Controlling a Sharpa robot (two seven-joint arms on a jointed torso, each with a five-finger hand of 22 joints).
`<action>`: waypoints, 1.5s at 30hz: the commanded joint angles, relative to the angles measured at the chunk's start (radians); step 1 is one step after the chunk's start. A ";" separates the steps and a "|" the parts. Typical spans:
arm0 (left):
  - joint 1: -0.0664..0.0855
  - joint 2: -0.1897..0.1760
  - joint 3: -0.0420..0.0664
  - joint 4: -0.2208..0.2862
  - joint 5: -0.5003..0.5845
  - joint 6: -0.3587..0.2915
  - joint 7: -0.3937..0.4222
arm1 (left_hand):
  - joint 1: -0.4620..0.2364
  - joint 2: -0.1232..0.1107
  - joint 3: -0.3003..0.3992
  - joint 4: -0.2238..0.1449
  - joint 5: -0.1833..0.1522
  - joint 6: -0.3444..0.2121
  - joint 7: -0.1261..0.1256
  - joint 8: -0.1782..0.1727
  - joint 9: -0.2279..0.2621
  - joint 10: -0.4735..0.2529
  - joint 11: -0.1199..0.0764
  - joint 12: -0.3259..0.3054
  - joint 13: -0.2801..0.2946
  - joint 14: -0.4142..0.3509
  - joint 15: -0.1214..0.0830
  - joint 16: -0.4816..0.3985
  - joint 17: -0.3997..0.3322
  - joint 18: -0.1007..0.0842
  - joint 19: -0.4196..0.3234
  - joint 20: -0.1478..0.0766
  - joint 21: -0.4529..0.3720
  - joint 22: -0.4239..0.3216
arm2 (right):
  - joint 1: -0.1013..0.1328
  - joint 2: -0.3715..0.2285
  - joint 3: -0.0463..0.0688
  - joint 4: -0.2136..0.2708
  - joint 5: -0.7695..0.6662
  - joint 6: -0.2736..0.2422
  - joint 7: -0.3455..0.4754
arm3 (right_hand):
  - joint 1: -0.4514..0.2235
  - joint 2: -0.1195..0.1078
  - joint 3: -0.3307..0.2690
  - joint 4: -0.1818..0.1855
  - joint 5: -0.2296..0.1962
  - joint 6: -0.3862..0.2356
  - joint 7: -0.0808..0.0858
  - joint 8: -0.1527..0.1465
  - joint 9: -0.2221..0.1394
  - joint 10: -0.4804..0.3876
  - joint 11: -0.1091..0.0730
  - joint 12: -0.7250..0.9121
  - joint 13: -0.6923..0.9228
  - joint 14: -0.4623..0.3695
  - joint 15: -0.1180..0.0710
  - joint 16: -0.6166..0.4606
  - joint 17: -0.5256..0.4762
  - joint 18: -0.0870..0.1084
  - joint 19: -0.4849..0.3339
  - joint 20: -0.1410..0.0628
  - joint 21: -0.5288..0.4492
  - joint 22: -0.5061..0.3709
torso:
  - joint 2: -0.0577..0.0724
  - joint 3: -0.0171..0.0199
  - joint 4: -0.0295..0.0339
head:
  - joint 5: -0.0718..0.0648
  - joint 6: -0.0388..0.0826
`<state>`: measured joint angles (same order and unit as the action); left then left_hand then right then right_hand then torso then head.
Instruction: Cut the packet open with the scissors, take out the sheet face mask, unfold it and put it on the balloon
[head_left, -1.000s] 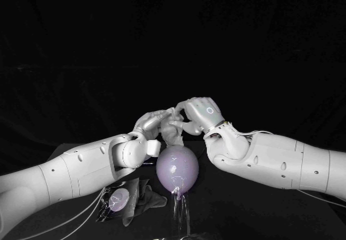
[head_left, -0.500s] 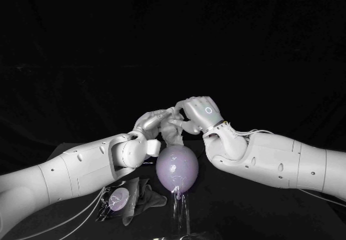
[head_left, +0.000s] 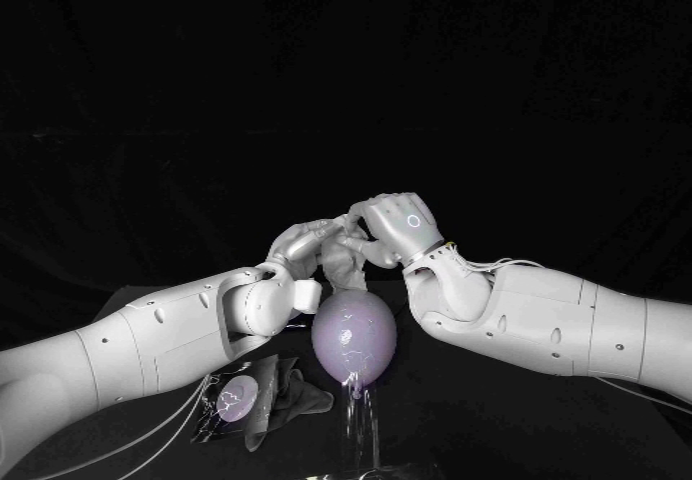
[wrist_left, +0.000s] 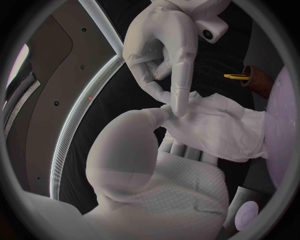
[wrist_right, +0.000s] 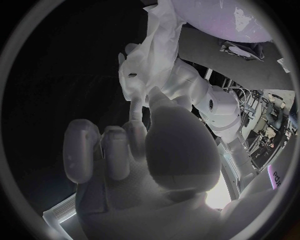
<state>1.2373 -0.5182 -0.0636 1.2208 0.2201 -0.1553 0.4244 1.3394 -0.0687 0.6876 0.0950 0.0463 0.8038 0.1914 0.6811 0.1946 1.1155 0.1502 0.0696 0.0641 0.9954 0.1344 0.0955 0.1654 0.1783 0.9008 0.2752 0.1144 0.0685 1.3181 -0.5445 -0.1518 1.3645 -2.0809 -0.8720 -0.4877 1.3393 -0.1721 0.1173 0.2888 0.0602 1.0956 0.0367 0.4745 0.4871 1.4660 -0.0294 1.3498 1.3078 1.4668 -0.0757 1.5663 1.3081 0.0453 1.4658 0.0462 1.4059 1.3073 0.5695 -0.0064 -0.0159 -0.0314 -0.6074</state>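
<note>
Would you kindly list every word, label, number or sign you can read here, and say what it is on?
None can be read.
The packet carries a pale round print with markings too small to read.
The right hand bears a small ring mark, no letters.

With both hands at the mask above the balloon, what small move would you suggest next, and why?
Probably draw the left hand and right hand slowly apart. Both pinch the mask close together, and it hangs bunched over the top of the balloon, so it likely needs spreading before it is lowered on.
</note>
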 joint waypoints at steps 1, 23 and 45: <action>0.002 0.003 0.002 0.009 -0.013 0.020 0.010 | 0.011 0.001 -0.001 -0.005 0.003 0.007 -0.002 0.003 0.001 0.008 0.001 -0.004 -0.001 0.005 0.002 0.003 0.002 0.007 0.004 -0.001 0.002 0.000 | -0.001 0.002 0.000 -0.004 -0.038 0.014 -0.023 | 0.010 0.000 0.011 0.001 0.000 0.001 -0.006 0.007 -0.001 0.041 -0.007 0.010 0.130 0.104 -0.009 0.004 0.263 -0.010 0.025 -0.010 0.010 0.216 | 0.000 0.0002 0.0003 | -0.002 0.001; 0.002 0.002 0.002 0.013 -0.025 0.028 0.011 | 0.013 -0.001 0.000 -0.010 0.003 0.011 -0.004 0.002 0.001 0.012 0.000 -0.004 -0.001 0.006 0.001 0.003 0.002 0.007 0.004 -0.001 0.001 0.000 | -0.002 -0.003 0.002 -0.005 -0.073 0.024 -0.047 | 0.060 -0.009 0.102 -0.001 0.009 -0.010 -0.011 0.023 -0.009 0.039 -0.013 -0.004 0.125 0.104 -0.016 0.004 0.263 -0.010 0.026 -0.015 0.012 0.217 | 0.000 0.0001 -0.0001 | -0.004 0.002; 0.002 0.004 0.002 0.005 -0.047 0.023 0.011 | 0.015 -0.002 0.001 -0.012 0.003 0.013 -0.005 0.001 0.000 0.013 -0.001 -0.005 -0.001 0.006 0.001 0.003 0.002 0.006 0.003 -0.001 0.000 0.000 | 0.022 -0.035 0.007 0.047 -0.076 0.010 -0.040 | 0.020 -0.086 0.635 -0.175 0.035 -0.045 0.009 0.096 -0.003 0.055 0.000 0.005 0.141 0.104 -0.004 0.004 0.263 -0.018 0.045 -0.011 0.051 0.228 | 0.000 0.0002 -0.0004 | -0.010 0.006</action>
<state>1.2378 -0.5172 -0.0631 1.2245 0.1916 -0.1524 0.4260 1.3433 -0.0728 0.6886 0.0910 0.0460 0.8106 0.1840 0.6798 0.1961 1.1224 0.1504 0.0694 0.0637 0.9954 0.1346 0.0954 0.1658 0.1768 0.9006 0.2752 0.1144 0.0686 1.3350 -0.5786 -0.1460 1.4064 -2.1384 -0.8677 -0.5190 1.3697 -0.2606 0.7426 0.1175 0.1018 1.0556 0.0453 0.5672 0.4820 1.4647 -0.0373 1.3495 1.3081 1.4684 -0.0840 1.5673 1.3073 0.0453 1.4678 0.0335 1.4524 1.3076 0.5689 -0.0058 -0.0166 -0.0395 -0.6021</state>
